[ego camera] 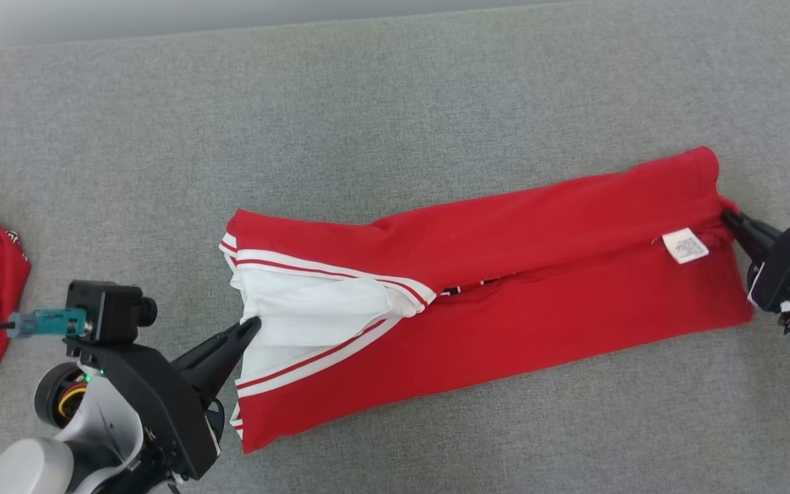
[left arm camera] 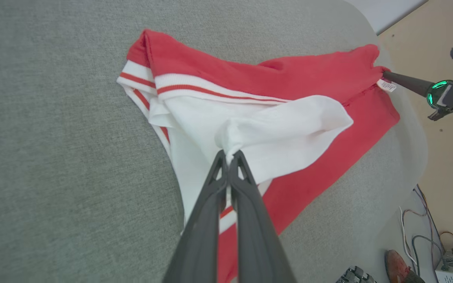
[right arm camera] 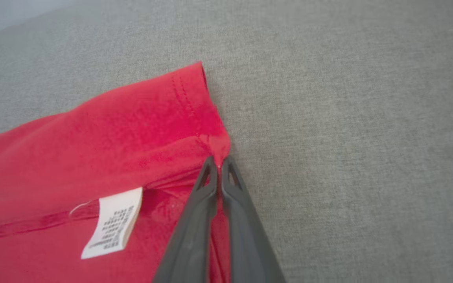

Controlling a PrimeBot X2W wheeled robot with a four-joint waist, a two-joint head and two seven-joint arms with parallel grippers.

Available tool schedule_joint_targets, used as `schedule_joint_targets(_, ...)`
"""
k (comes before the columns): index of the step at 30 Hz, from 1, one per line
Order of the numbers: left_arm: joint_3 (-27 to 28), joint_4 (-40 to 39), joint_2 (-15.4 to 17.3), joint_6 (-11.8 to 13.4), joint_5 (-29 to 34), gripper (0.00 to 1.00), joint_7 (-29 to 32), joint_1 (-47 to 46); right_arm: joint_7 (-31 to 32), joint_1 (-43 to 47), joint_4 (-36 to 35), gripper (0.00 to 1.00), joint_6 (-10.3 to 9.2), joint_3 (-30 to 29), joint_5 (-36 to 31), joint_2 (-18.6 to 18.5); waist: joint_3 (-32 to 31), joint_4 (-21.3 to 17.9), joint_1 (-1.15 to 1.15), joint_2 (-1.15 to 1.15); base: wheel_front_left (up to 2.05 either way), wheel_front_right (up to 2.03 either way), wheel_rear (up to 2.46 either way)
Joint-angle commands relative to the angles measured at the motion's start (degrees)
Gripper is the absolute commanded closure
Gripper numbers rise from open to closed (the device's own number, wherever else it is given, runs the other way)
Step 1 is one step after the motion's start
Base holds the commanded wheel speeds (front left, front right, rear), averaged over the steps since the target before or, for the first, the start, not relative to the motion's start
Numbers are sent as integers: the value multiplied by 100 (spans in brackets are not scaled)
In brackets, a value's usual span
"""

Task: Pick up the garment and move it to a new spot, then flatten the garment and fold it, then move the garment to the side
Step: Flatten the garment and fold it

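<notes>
Head view: garment lies between left hand and right hand, each clamped on it.

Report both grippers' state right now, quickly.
Left gripper: jaws shut on the garment, pinching its white end.
Right gripper: jaws shut on the garment, pinching its red end near the label.

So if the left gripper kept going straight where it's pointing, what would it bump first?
The left gripper is shut on the white flap of the garment, so it would push straight into that white cloth, then probably the red part behind it.
</notes>
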Motion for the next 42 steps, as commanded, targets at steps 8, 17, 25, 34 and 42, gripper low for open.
schedule_joint_targets(8,-96,291,-59,-66,180,100,-269,220,71,87,78,100,-6,94,7,127,61,-11,1,0,0,0,0)
schedule_joint_targets(17,-250,663,-192,-143,367,100,-646,353,74,163,232,100,-6,133,57,249,-28,-26,1,0,0,0,0)
schedule_joint_targets(25,-287,970,-410,-42,591,0,-1130,509,-89,234,219,0,-6,98,161,335,-314,-52,1,0,0,0,0)
schedule_joint_targets(34,29,842,-357,232,727,0,-1712,951,-682,322,112,0,-6,118,-127,286,-782,-110,1,0,0,0,0)
schedule_joint_targets(42,418,804,-484,454,940,0,-2636,1346,-1735,540,178,0,-6,172,-650,609,-1274,-151,1,0,0,0,0)
